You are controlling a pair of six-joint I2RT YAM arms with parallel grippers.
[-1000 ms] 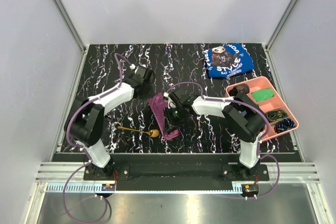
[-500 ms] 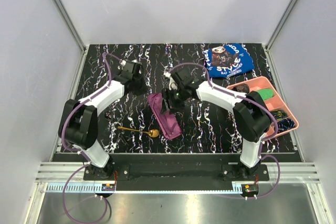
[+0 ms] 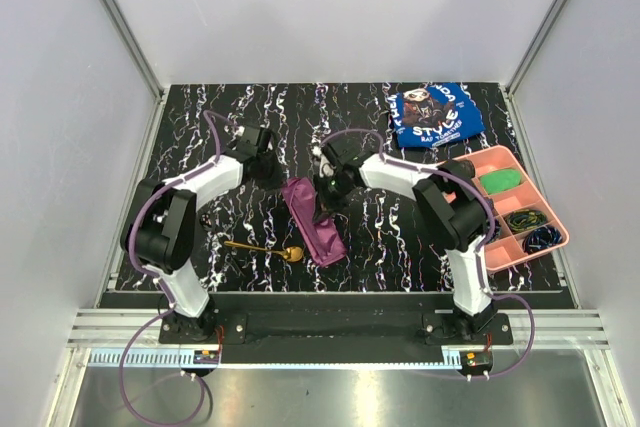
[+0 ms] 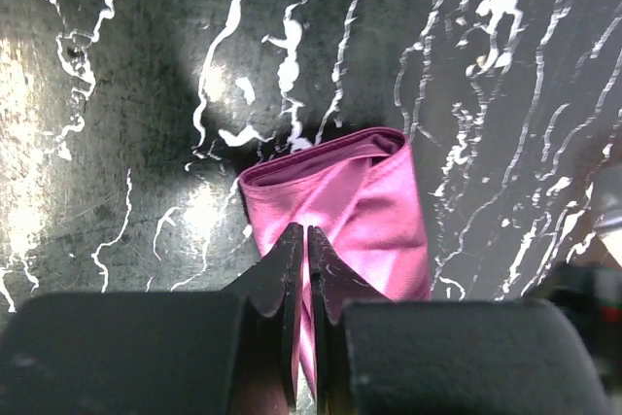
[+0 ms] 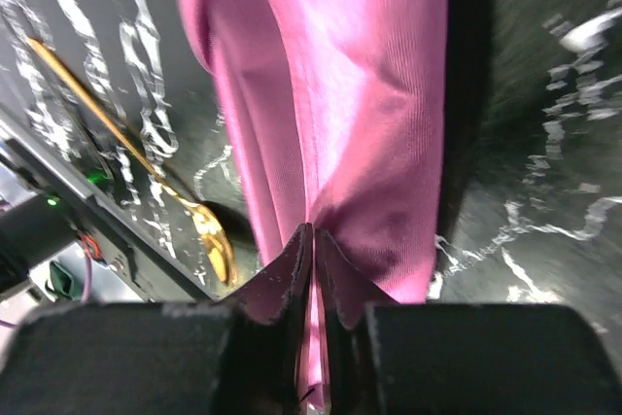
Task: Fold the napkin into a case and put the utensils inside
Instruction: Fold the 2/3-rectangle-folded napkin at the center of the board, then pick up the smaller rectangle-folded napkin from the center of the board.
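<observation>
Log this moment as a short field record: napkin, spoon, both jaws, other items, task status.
napkin: folded into a narrow strip, lying diagonally mid-table
spoon: flat on the table, left of the napkin's near end, outside it
left jaws: closed over the napkin's far end; grip on cloth unclear
right jaws: closed, just over the napkin
other items: blue printed cloth far right; pink compartment tray on the right
status: spoon not yet inside

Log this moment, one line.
napkin: folded narrow | spoon: beside it, outside | left hand: shut over napkin | right hand: shut over napkin
</observation>
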